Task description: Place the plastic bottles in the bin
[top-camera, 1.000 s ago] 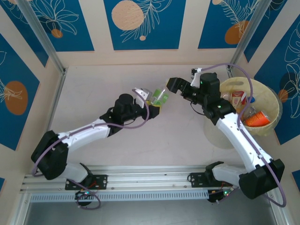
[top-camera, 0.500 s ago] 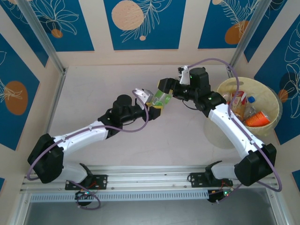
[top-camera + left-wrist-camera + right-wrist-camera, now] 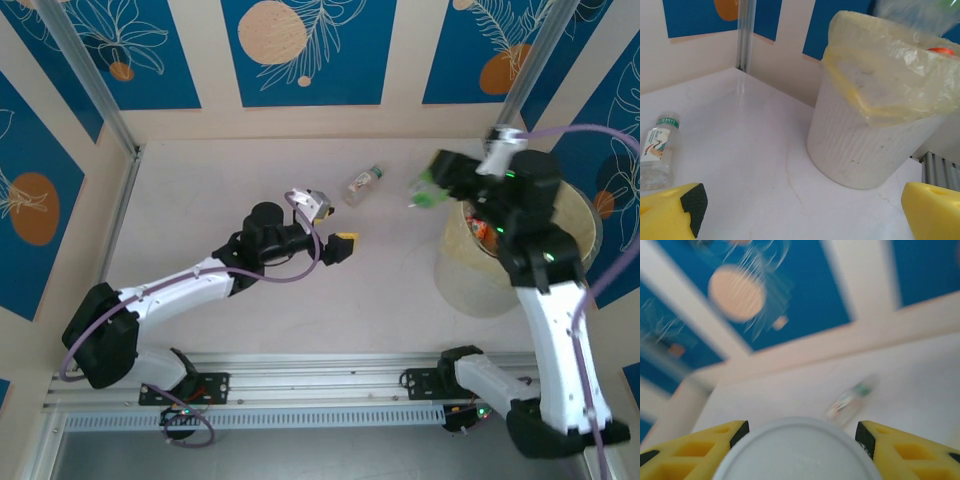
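The left tool (image 3: 800, 212) has its yellow fingers (image 3: 667, 212) set wide apart, one in each bottom corner, with bare white worktop (image 3: 755, 165) between them. Ahead stands the bin (image 3: 860, 145), a pale ribbed tub with a crinkled yellow liner (image 3: 890, 75) folded over its rim. An orange cap (image 3: 940, 50) peeks above that rim. A blurred bottle (image 3: 910, 15) (clear, with a hint of green) is above the bin at the top edge. Well apart on the left, a clear bottle (image 3: 657, 150) with a green cap lies on the worktop. Behind are a metal post (image 3: 744, 35) and a blue-panelled wall (image 3: 695, 15).
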Available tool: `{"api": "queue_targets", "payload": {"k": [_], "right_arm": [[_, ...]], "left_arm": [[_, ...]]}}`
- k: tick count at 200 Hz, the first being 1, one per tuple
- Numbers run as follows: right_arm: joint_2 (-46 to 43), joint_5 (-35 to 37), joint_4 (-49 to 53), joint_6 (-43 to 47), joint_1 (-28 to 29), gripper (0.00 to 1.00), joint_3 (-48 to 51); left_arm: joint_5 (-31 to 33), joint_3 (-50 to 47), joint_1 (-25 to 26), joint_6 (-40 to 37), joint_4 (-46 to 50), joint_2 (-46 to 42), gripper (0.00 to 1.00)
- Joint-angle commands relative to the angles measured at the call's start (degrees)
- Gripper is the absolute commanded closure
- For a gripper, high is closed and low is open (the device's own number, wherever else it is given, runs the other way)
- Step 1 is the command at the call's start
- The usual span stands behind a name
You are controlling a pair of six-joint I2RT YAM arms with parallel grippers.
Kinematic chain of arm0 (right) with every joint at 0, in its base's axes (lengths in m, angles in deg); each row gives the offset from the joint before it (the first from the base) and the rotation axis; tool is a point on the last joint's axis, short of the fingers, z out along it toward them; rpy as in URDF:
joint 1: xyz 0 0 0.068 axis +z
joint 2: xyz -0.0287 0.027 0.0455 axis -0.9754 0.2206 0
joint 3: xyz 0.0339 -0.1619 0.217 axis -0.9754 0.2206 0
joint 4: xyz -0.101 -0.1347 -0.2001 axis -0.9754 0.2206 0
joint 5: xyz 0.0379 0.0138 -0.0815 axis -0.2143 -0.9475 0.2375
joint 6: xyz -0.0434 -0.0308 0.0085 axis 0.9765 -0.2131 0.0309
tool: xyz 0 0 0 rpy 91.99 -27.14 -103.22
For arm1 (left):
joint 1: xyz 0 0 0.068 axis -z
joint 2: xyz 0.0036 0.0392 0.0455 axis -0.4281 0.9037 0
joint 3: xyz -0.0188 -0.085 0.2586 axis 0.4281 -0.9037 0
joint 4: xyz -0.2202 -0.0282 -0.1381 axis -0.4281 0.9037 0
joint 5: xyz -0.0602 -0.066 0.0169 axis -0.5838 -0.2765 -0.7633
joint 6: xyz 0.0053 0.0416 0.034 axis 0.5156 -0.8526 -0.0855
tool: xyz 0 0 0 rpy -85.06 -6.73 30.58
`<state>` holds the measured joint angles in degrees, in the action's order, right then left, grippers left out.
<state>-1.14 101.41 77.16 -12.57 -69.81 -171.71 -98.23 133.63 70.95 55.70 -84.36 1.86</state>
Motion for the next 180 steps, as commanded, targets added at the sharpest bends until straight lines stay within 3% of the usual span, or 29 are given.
{"api": "queue_targets", "payload": {"k": [1, 49, 88, 114, 133, 150, 163, 180], "right_arm": [[-3.08, 12.26, 10.52, 6.66, -7.52, 0.48, -1.83], [4.4, 14.41, 23.58, 11.52, -20.53, 0.51, -9.24], [14.74, 16.02, 38.9, 10.23, -23.15, 0.52, -21.49], [16.3, 24.08, 40.13, 9.79, -24.48, 0.51, -20.8], [17.48, 23.38, 38.33, 11.26, -28.47, 0.49, -19.88], [19.21, 20.64, 36.79, 12.13, -31.16, 0.4, -19.25], [20.94, 21.17, 35.72, 11.94, -32.19, 0.19, -19.71], [22.63, 17.59, 34.44, 12.21, -33.36, 0.03, -21.38]], "left_arm": [[3.16, -1.4, -0.22, -0.68, -1.61, -0.7, 0.0], [5.5, -1.72, -0.51, -0.21, -0.9, -0.32, 0.0], [5.94, -1.21, -0.62, 0.51, 0.33, 0.21, 0.0], [6.45, -0.93, -0.69, 1.5, 0.44, 0.96, 0.0], [6.35, -0.34, -0.73, 1.89, 0.76, 1.53, 0.0], [6.51, 0.34, -0.71, 1.79, 1.17, 1.91, 0.0], [6.39, 0.63, -0.76, 2.06, 1.39, 2.21, 0.0], [6.39, 0.55, -0.73, 2.22, 1.38, 2.16, 0.0]]}}
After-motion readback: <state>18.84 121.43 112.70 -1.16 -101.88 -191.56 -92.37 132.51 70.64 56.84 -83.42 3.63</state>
